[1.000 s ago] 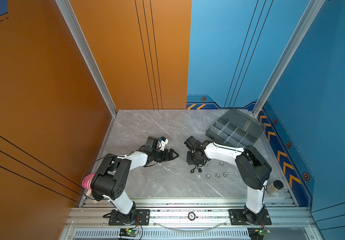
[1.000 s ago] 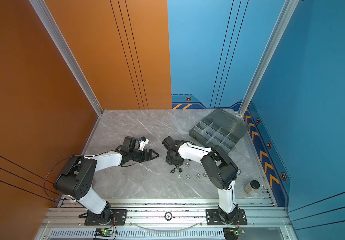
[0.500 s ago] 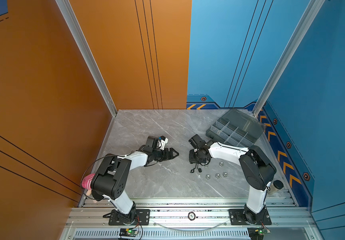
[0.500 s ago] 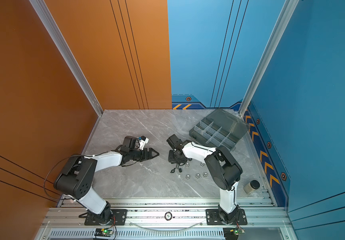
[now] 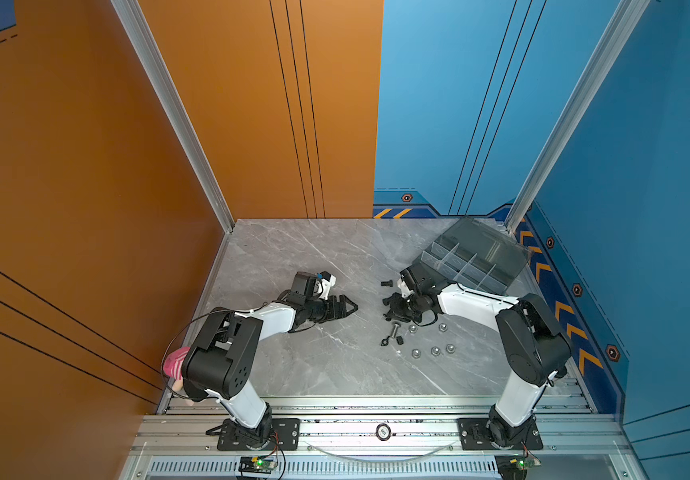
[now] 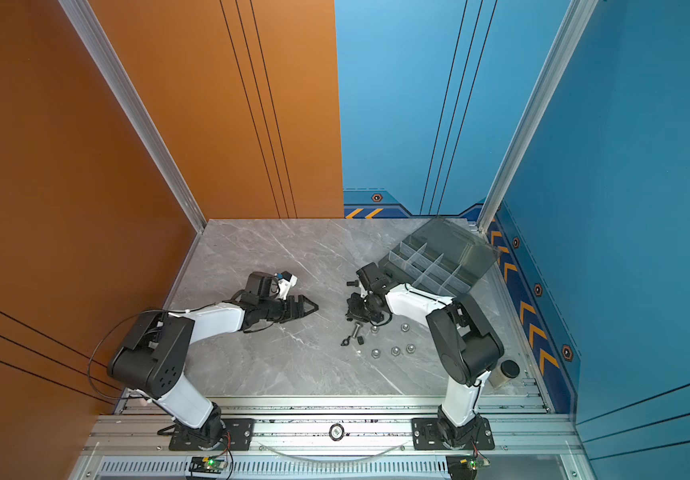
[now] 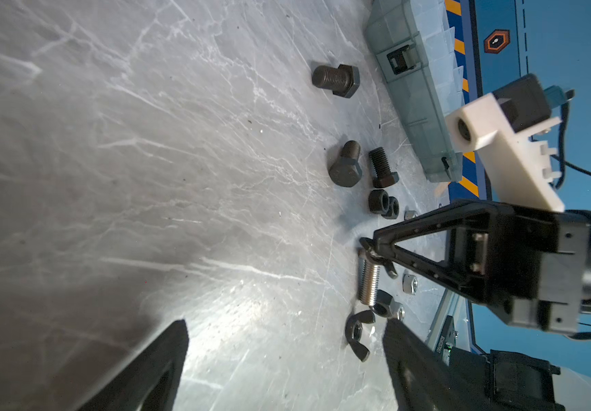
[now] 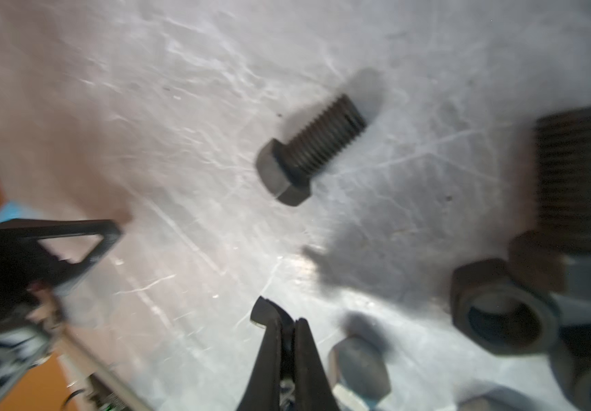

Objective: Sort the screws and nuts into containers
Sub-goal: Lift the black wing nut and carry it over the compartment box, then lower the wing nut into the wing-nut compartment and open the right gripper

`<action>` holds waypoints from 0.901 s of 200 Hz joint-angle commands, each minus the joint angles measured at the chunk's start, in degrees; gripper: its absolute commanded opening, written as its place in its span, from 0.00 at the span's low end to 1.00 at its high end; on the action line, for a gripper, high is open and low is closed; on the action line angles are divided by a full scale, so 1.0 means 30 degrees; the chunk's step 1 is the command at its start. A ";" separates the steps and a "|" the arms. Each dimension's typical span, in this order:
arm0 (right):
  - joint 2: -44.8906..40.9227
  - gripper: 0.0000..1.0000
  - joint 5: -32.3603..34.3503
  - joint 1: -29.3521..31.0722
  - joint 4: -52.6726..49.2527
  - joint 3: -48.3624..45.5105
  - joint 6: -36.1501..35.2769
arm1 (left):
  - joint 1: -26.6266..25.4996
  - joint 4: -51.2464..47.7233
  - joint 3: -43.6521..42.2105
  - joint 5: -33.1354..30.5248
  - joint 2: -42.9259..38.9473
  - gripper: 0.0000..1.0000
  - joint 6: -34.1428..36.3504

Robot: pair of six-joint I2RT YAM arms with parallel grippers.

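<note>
Pick step — right gripper (image 7: 372,249) clamped on, probably, a black wing nut (image 8: 261,315); left gripper (image 5: 347,308) apart, idle. Next — lift, carry to box (image 7: 411,92).

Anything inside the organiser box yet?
Only pale dividers show in the organiser box; the visible compartments look empty. The right arm overlaps its near corner, so that compartment can't be checked.

No readable text, small label (image 7: 441,344) apparently blurred
</note>
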 commanded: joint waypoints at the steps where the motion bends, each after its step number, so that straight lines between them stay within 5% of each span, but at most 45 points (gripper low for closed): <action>1: -0.1587 0.00 -0.1440 -0.1297 0.1490 0.0029 0.0249 | 0.0198 0.0167 -0.0144 0.0401 0.0163 0.88 -0.0260; 50: -0.3108 0.00 -0.0396 -0.5994 -0.1943 0.2072 -0.2175 | 0.0250 0.0810 0.0169 0.0879 0.0321 0.88 -0.0937; 98: -0.1452 0.00 0.0825 -1.0213 -0.3790 0.5081 -0.3460 | 0.0158 0.1075 0.0715 0.1041 0.0575 0.88 -0.1462; 180: 0.5034 0.00 0.1442 -1.1817 -0.5221 1.1719 -0.3979 | -0.0035 0.1112 0.1395 0.1013 0.0807 0.88 -0.1934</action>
